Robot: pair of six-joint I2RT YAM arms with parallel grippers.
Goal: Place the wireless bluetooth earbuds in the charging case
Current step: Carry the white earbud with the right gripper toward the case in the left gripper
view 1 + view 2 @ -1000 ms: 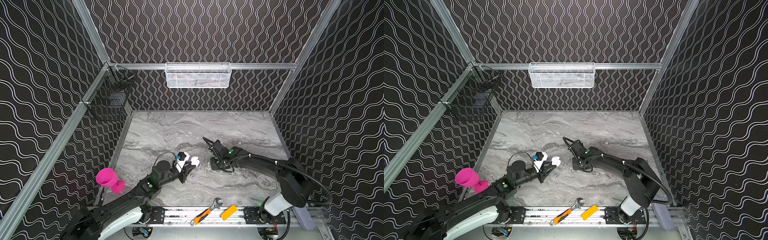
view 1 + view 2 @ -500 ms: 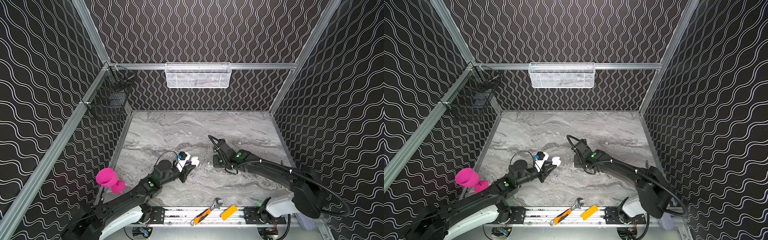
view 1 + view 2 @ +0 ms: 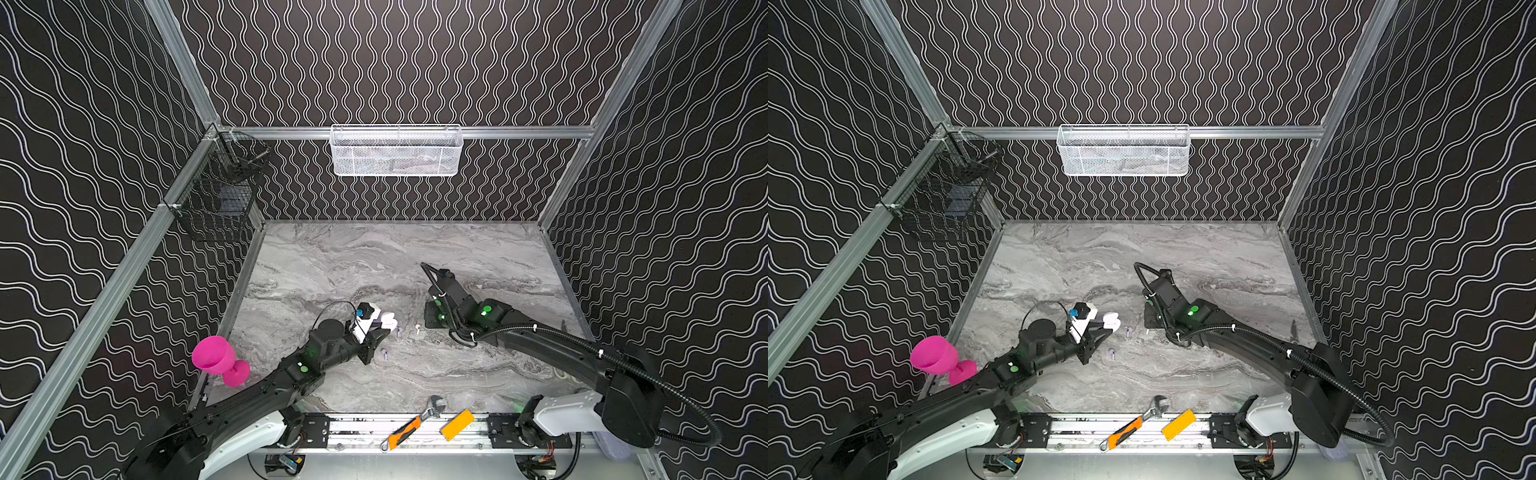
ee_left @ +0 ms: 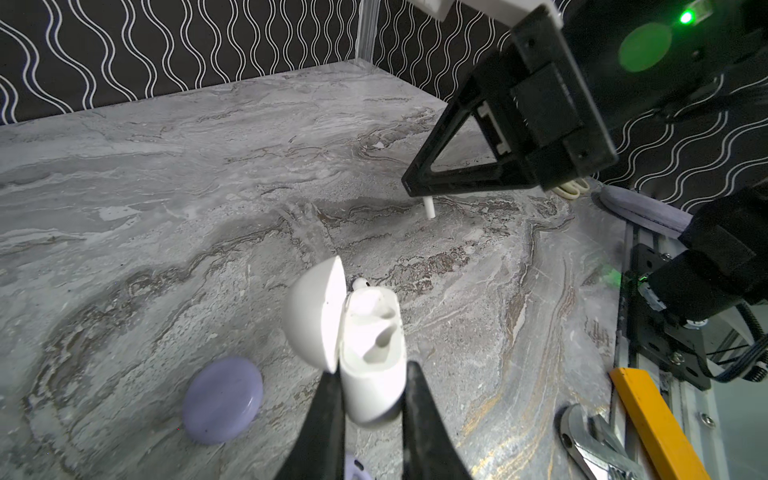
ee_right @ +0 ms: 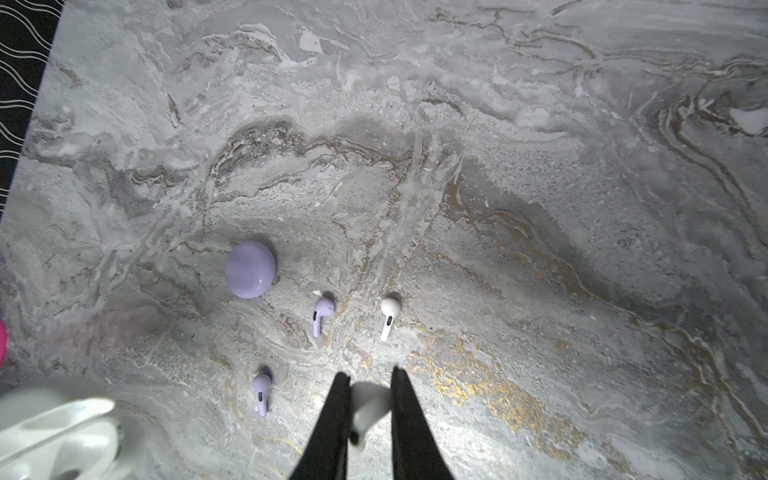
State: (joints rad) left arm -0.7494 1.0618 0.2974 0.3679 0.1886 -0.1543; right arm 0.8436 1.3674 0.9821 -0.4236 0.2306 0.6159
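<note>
The right gripper (image 5: pixel 368 374) is clamped on a white earbud (image 5: pixel 368 405). The earbud is pinched by its round head, and its thin stem sticks out past the fingers. The left gripper (image 4: pixel 371 370) is clamped on the bottom half of the white case (image 4: pixel 372 332). The lid (image 4: pixel 316 311) is swung open to one side. The held earbud and the case are well apart.

The step in hand looks like putting this earbud into the case. To do it well, the earbud should be brought right over an empty hole (image 4: pixel 380 340). The stem should be lined up with the deep, narrow part of the hole, then lowered slowly. The case should be kept steady with its open side facing the earbud. The earbud should be let go only once it is sitting in the hole.

The earbud and the case look like smooth, shiny, hard plastic, so they could slip if bumped. The case is round like an egg, with scooped holes inside.

A second white earbud (image 5: pixel 390 316) lies on the table (image 5: pixel 540 124). A purple earbud (image 5: pixel 322 313) lies near it, and another purple earbud (image 5: pixel 262 392) lies farther from the right gripper. A closed purple case (image 5: pixel 250 270) sits near them, round and flat like a pebble. The table is flat and gray, with swirly lines and gold streaks like stone.
</note>
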